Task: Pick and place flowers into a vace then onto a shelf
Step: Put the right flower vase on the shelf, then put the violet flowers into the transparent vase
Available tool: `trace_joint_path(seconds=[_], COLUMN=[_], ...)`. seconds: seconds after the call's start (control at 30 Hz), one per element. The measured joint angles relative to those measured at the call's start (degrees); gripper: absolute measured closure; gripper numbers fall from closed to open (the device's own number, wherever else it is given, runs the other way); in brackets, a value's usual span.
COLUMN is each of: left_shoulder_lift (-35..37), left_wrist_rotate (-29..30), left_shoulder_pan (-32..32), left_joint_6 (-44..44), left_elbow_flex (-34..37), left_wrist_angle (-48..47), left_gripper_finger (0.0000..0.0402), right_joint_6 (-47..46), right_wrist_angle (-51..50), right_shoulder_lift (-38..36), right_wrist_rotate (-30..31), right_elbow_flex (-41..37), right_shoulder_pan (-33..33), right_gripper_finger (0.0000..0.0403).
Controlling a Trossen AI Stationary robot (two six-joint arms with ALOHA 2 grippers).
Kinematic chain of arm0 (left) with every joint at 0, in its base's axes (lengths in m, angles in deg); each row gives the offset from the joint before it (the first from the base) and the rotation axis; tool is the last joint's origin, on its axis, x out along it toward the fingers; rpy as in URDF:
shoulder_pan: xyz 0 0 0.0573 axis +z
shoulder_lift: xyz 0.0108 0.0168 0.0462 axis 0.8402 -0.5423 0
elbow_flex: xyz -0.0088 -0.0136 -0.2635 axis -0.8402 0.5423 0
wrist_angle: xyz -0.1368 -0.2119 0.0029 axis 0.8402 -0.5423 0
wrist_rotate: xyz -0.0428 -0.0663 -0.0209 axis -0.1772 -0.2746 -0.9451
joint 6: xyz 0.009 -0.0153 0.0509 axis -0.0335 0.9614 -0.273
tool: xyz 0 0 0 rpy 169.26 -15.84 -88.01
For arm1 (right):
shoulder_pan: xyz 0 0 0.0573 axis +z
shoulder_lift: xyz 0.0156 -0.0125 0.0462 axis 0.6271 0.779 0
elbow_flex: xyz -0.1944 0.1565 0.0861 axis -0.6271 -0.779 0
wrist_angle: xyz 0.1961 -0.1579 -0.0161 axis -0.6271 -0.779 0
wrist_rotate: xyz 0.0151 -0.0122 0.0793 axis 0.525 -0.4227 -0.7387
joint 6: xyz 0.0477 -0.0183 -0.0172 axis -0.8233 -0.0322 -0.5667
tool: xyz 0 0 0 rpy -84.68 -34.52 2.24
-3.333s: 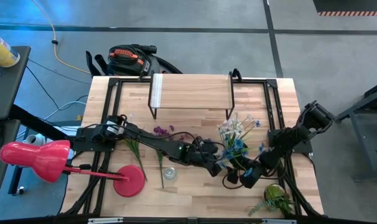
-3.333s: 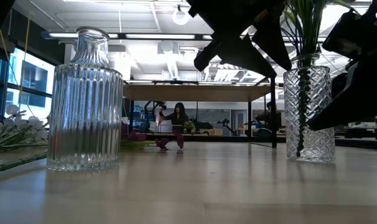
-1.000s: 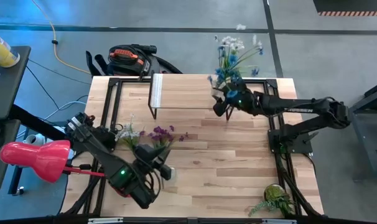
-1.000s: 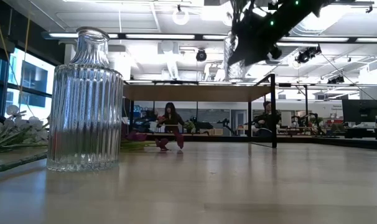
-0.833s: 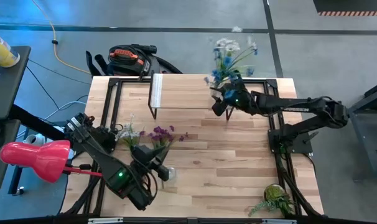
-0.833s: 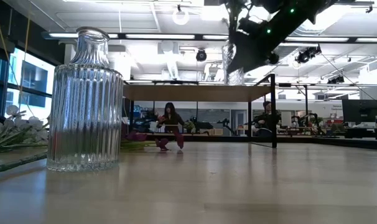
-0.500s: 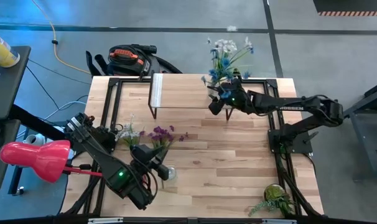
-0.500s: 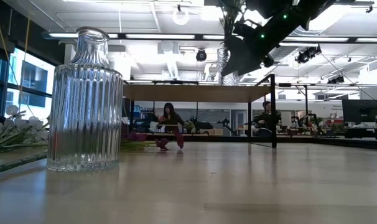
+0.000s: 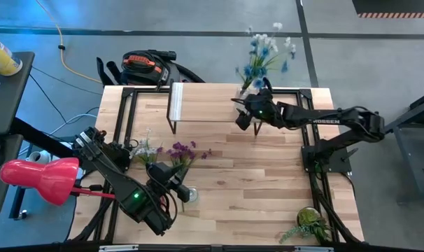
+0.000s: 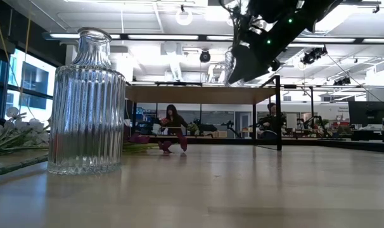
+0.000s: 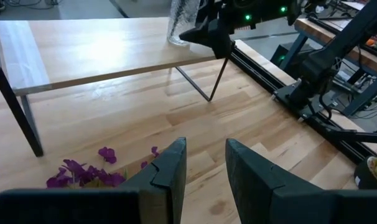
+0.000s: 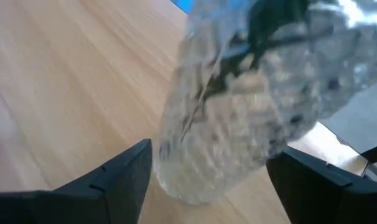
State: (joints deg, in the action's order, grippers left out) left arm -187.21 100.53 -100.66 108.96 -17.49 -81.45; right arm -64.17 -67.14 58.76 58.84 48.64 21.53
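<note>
Ribbed glass vase point(image 10: 86, 104): left foreground of the low view, empty, on the table point(image 9: 268, 182).
Left gripper point(image 11: 202, 163): lower centre of its wrist view, fingers slightly parted, holding nothing.
Loose flowers point(image 9: 180, 150): left-centre of the high view, not yet vased.
Shelf point(image 9: 212, 101): top centre, far table edge; left portion bare.
Cut-glass vase point(image 12: 238, 112): with blue-white flowers point(image 9: 264, 49), on the shelf's right end; appears tilted, near the edge.
Right gripper point(image 12: 207, 171): fingers spread either side of that vase, apparently letting go.
</note>
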Motion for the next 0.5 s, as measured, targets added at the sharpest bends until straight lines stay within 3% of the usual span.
trace_joint_path(seconds=[0.23,0.5], left_shoulder_lift=[-0.02,-0.02], left_wrist_rotate=[0.26,0.31], left_shoulder_pan=[0.02,0.02], left_joint_6=[0.02,1.93], left_elbow_flex=[0.0,0.02], left_wrist_angle=[-0.05,-1.19], left_gripper_finger=[0.0257,0.0257], right_joint_6=[-0.02,1.26], right_wrist_angle=[-1.24,-1.14], right_shoulder_lift=[-0.11,-0.13], right_wrist_rotate=[0.05,0.35], right_elbow_flex=[0.04,0.04], right_shoulder_pan=[0.02,0.04], right_gripper_finger=[0.0074,0.0074])
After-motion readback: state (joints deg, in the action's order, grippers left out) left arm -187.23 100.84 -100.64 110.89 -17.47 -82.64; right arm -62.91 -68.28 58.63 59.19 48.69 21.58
